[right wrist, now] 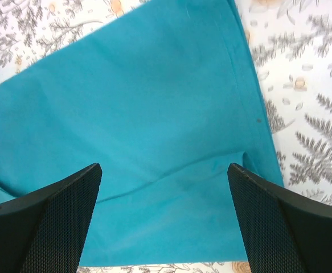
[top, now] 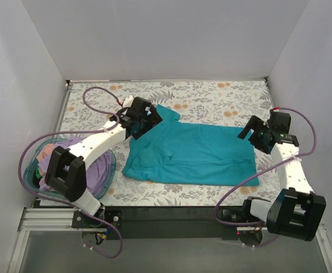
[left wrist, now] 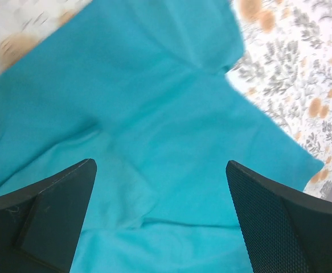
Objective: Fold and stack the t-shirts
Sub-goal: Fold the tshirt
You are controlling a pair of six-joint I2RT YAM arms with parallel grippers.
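A teal-blue t-shirt lies spread across the middle of the floral table, with one sleeve pointing to the far left. It fills the left wrist view and the right wrist view. My left gripper is open and empty above the shirt's far left sleeve. My right gripper is open and empty above the shirt's right edge. A lavender purple t-shirt lies in the blue basket at the left. A bit of a pinkish shirt shows beside it.
The floral tablecloth covers the table. White walls close in the back and both sides. A black rail runs along the near edge between the arm bases.
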